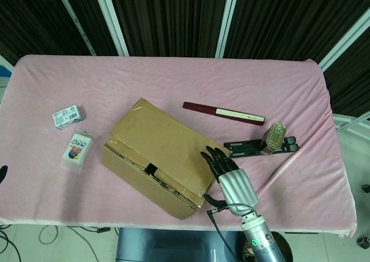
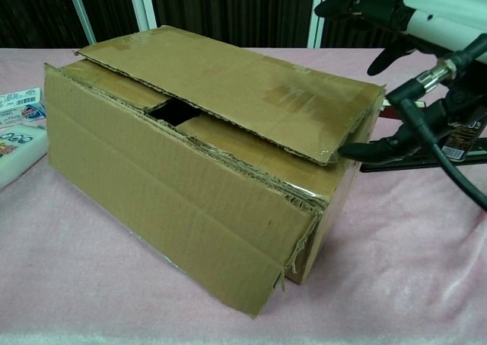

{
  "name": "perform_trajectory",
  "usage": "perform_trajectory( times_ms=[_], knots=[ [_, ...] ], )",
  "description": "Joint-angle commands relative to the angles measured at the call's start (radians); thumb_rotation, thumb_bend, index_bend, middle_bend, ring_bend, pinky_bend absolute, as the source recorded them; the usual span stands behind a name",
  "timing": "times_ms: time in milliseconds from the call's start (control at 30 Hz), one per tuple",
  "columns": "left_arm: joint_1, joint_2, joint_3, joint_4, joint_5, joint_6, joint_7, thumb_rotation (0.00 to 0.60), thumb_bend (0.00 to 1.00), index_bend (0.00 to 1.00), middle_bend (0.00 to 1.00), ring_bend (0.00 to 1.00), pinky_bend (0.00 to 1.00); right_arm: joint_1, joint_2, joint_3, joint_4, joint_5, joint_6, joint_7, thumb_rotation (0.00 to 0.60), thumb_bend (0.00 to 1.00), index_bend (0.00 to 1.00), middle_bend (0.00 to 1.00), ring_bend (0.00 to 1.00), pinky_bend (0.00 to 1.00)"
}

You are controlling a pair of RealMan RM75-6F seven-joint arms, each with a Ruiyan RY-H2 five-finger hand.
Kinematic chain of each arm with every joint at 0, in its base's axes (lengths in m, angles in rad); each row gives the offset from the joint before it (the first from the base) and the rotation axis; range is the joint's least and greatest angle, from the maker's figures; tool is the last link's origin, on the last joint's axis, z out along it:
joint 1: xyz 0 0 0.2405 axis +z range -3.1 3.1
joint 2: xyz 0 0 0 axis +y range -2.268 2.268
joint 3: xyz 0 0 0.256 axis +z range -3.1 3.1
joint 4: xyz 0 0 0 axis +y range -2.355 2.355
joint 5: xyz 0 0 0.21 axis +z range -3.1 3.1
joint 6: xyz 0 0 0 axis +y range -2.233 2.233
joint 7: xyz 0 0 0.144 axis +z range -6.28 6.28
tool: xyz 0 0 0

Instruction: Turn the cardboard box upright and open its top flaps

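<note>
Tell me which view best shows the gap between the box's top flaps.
The chest view. There the cardboard box shows a dark opening where the upper flap lifts off the lower ones. The head view looks down on the box; its flaps look nearly flat, with only a small dark notch at the front edge.

Brown cardboard box (image 1: 162, 155) on table, angled, top flaps loosely closed, gapped.
</note>
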Motion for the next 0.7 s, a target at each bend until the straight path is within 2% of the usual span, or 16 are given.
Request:
perform_trajectory(
  times_ms=[33,367,700],
  knots=[
    [0.000,0.000,0.000,0.003,0.010,0.011,0.000,0.600,0.26,0.00,0.02,0.00,0.04,-0.007,-0.026,-0.019,0.013,-0.009,0.003,-0.007,0.600,0.23,0.00,0.00,0.00,0.23],
    [-0.002,0.005,0.009,0.000,0.001,-0.001,-0.010,0.600,0.25,0.00,0.02,0.00,0.04,-0.010,-0.073,-0.012,0.032,-0.001,0.005,-0.011,0.600,0.23,0.00,0.00,0.00,0.23],
    [-0.003,0.007,0.014,-0.003,-0.004,-0.005,-0.012,0.600,0.26,0.00,0.02,0.00,0.04,0.014,-0.112,0.051,0.076,0.010,0.000,0.019,0.600,0.23,0.00,0.00,0.00,0.23]
  ],
)
